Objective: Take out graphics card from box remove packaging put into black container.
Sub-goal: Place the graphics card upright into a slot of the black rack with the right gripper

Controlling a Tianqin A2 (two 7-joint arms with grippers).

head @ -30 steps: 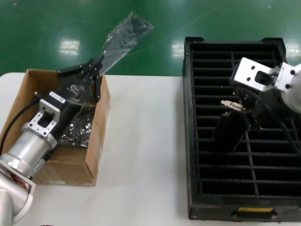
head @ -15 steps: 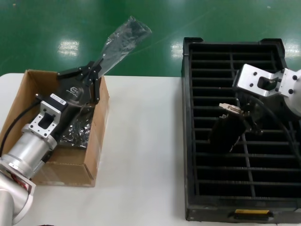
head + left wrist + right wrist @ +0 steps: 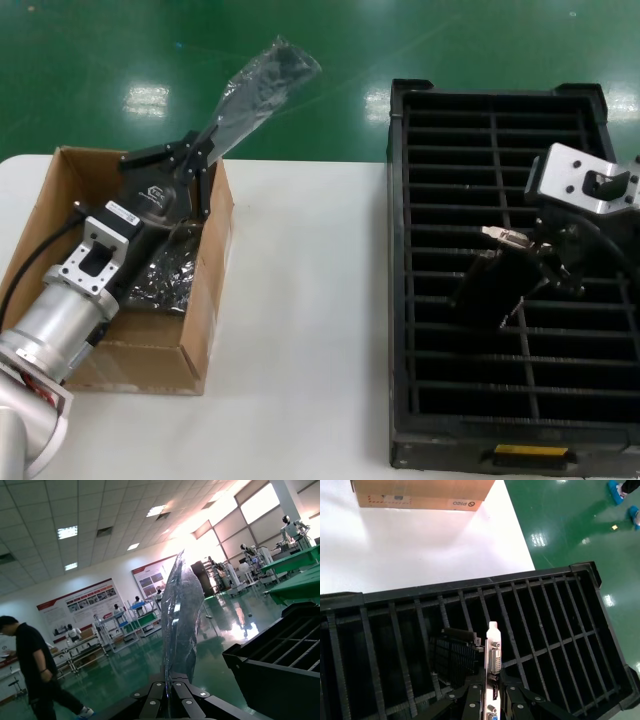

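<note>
My left gripper [image 3: 197, 150] is above the far edge of the brown box [image 3: 216, 290], shut on the lower end of the crinkled grey packaging [image 3: 262, 85], which sticks up and away over the floor. The left wrist view shows the packaging [image 3: 181, 615] rising from the closed left gripper [image 3: 170, 689]. My right gripper [image 3: 548, 262] is over the middle of the black container [image 3: 400, 300], shut on the silver bracket of the graphics card [image 3: 492, 288]. The card hangs tilted above the slots. In the right wrist view the graphics card [image 3: 493, 652] stands between the right gripper's [image 3: 492, 696] fingers, over the black container [image 3: 545, 615].
More dark crinkled plastic [image 3: 165, 275] lies inside the box. White table [image 3: 300, 320] separates box and container. A yellow label [image 3: 530, 455] marks the container's near end. Green floor lies beyond the table. A person [image 3: 35, 670] stands far off in the left wrist view.
My right gripper has carried the graphics card to the right and nearer over the container's slots. The left gripper and packaging have hardly moved.
</note>
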